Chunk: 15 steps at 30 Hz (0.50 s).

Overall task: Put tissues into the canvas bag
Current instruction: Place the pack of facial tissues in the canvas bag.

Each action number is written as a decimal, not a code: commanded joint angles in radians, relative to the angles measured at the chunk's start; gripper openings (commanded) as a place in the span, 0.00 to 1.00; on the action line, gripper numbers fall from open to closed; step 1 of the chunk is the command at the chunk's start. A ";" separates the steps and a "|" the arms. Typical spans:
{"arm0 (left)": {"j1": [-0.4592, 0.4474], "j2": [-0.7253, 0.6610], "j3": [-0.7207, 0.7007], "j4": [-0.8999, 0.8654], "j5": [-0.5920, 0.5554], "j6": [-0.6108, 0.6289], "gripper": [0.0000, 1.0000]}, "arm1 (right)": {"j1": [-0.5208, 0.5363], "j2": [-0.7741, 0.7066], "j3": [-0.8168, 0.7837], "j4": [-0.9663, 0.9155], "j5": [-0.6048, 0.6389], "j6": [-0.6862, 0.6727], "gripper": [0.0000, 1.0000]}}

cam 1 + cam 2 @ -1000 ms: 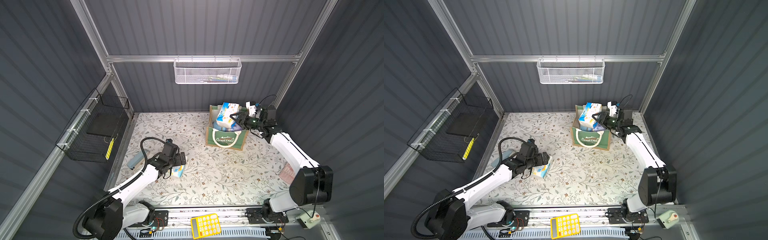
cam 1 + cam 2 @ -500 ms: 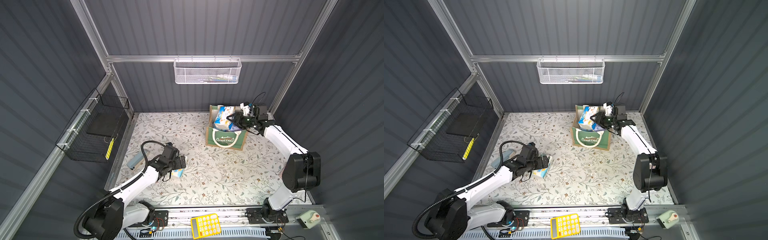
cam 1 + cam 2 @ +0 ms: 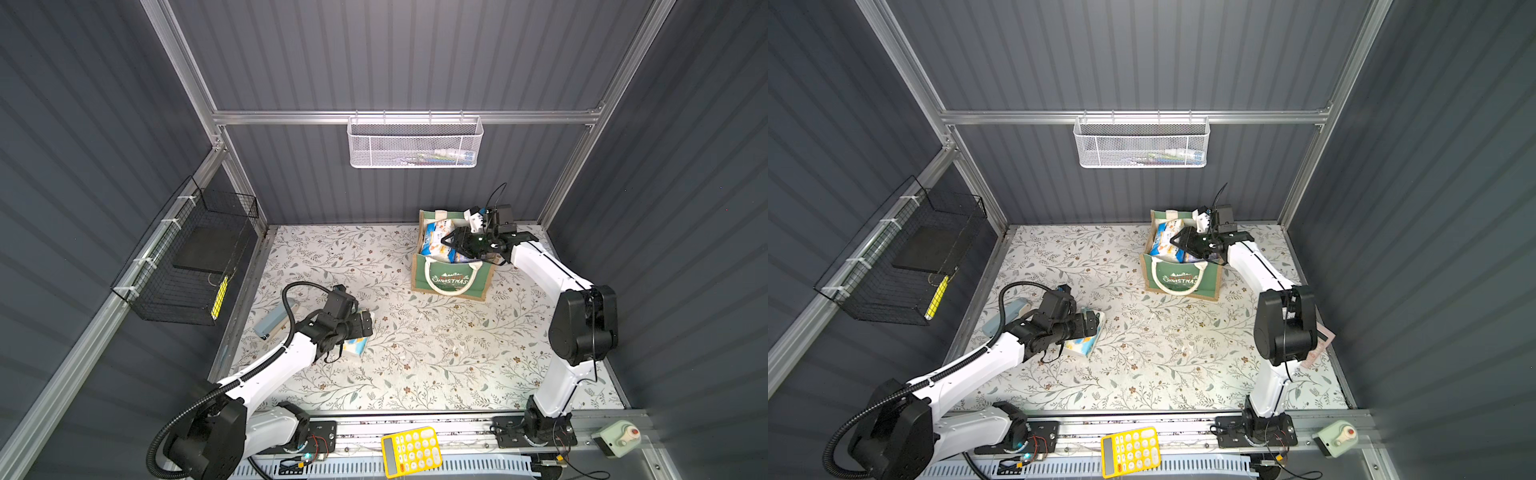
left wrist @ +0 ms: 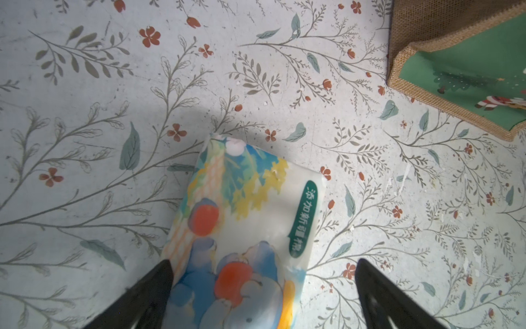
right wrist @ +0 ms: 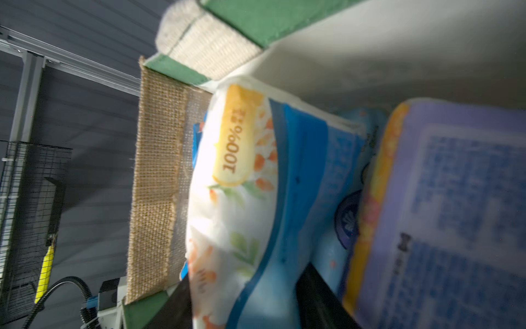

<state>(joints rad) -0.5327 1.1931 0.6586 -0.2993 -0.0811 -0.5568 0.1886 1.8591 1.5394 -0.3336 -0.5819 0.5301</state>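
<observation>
1. We record an enclosure of dark grey ribbed wall panels (image 3: 395, 54) set in an aluminium frame (image 3: 407, 117).
2. The bench (image 3: 436, 357) has a pale covering printed with leafy sprigs and small red flowers. We note white flecks scattered near its middle.
3. The white mesh basket (image 3: 415, 143) hangs on the back wall rail. Its contents are too small for us to tell.
4. The black wire basket (image 3: 187, 266) is fixed to the left wall. It holds a dark slab (image 3: 212, 251) and a yellow strip (image 3: 220, 297).
5. The canvas bag (image 3: 453, 280) stands upright near the bench's back edge, right of centre, with a green front and jute sides.
6. Inside the bag, the white-blue-orange pack (image 5: 242, 185) lies by the jute side, with the lavender pack (image 5: 455, 213) near it.
7. The right pincer (image 3: 451, 247) is over the bag's mouth, with its fingers on either side of the white-blue-orange pack. We cannot tell whether they grip it.
8. The cartoon-printed pack (image 4: 242, 228) lies flat on the bench toward the left edge, well apart from the bag.
9. The left pincer (image 4: 263, 260) is wide, with its fingers astride that pack's end.
10. The yellow calculator (image 3: 411, 451) lies on the rail strip beyond the bench's front edge.
</observation>
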 commanded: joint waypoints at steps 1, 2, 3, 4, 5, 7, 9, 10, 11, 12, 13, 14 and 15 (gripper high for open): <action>0.009 0.003 -0.013 0.022 0.041 0.009 1.00 | 0.000 0.010 0.035 -0.023 0.016 -0.032 0.51; 0.009 0.012 -0.013 0.028 0.049 0.011 1.00 | 0.000 0.015 0.040 -0.030 0.017 -0.038 0.51; 0.008 0.018 -0.012 0.036 0.058 0.013 1.00 | 0.000 0.022 0.049 -0.041 0.016 -0.044 0.51; 0.008 0.025 -0.012 0.044 0.069 0.015 1.00 | 0.000 0.029 0.058 -0.048 0.014 -0.052 0.52; 0.008 0.033 -0.010 0.050 0.078 0.015 1.00 | 0.000 0.033 0.067 -0.050 0.015 -0.057 0.53; 0.008 0.044 -0.008 0.060 0.090 0.015 1.00 | 0.000 0.030 0.073 -0.079 0.023 -0.064 0.55; 0.009 0.050 -0.010 0.073 0.101 0.012 1.00 | -0.001 0.012 0.071 -0.077 0.045 -0.070 0.59; 0.009 0.051 -0.011 0.079 0.105 0.010 1.00 | -0.001 -0.001 0.065 -0.072 0.064 -0.071 0.63; 0.008 0.051 -0.012 0.081 0.107 0.009 1.00 | -0.001 -0.017 0.056 -0.063 0.080 -0.071 0.68; 0.008 0.054 -0.012 0.083 0.108 0.010 1.00 | -0.003 -0.035 0.042 -0.061 0.097 -0.071 0.72; 0.009 0.057 -0.010 0.084 0.110 0.011 1.00 | -0.004 -0.057 0.029 -0.024 0.107 -0.073 0.73; 0.008 0.061 -0.012 0.085 0.114 0.012 1.00 | -0.005 -0.076 0.018 -0.012 0.108 -0.076 0.73; 0.008 0.065 -0.013 0.091 0.122 0.014 1.00 | -0.005 -0.096 0.007 -0.002 0.106 -0.080 0.75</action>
<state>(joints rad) -0.5289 1.2385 0.6586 -0.2207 0.0029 -0.5560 0.1879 1.8343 1.5654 -0.3756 -0.5110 0.4709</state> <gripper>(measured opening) 0.997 0.739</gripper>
